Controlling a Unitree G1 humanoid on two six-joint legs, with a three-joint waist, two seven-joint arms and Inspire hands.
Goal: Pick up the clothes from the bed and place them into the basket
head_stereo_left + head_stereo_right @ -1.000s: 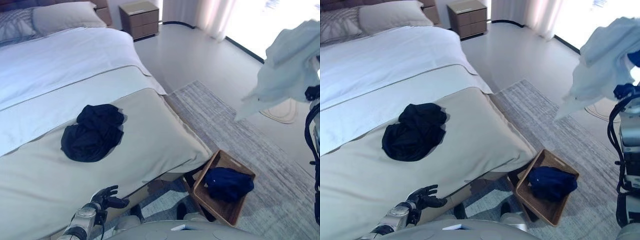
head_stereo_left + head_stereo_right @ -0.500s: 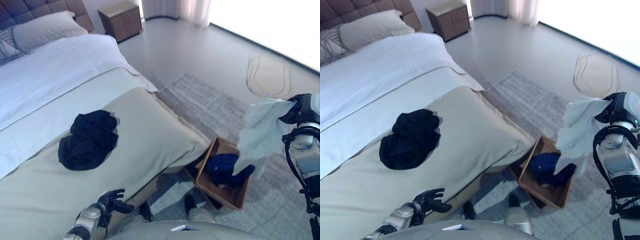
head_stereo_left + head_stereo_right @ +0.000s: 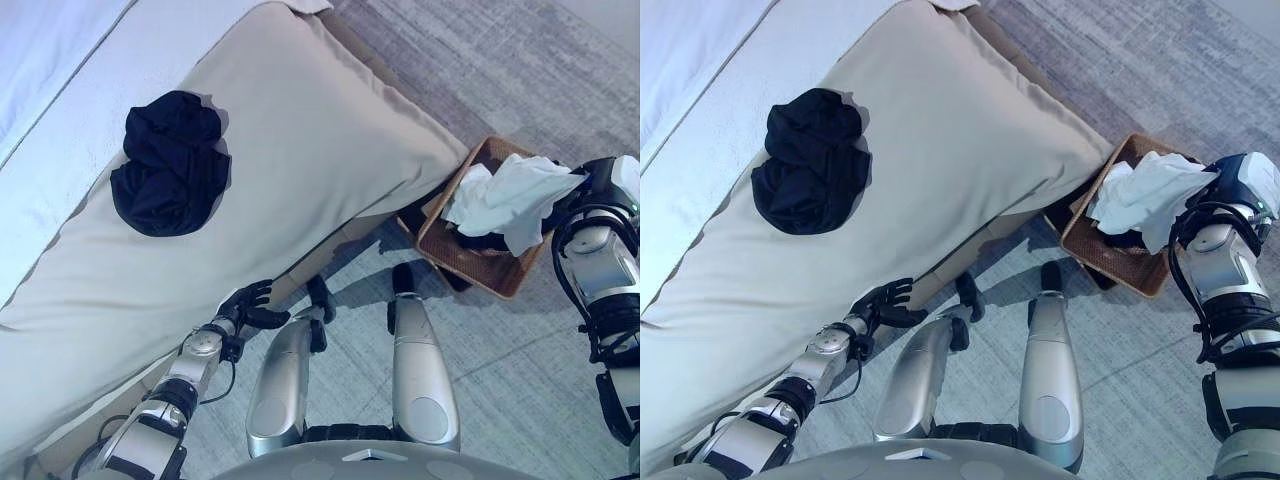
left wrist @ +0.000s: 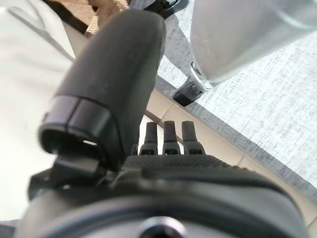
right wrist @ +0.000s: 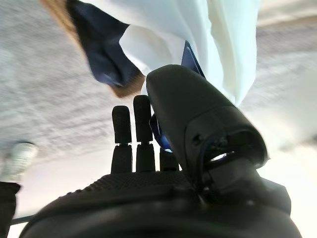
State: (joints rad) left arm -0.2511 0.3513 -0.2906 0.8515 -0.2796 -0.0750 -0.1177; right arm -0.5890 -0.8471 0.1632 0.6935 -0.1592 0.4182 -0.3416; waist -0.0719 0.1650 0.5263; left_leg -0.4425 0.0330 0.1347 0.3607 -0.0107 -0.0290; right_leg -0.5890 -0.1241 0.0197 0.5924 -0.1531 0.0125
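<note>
At the lower left of the frame the left robot hand hangs by the bed's edge, fingers relaxed and holding nothing. At right, the right robot hand sits just beside the basket, its fingers closed on the white garment draped over the rim, with the dark clothes inside. Farther off, upper left, the black clothes lie bunched on the bed, nearer the left hand, up and away from it.
</note>
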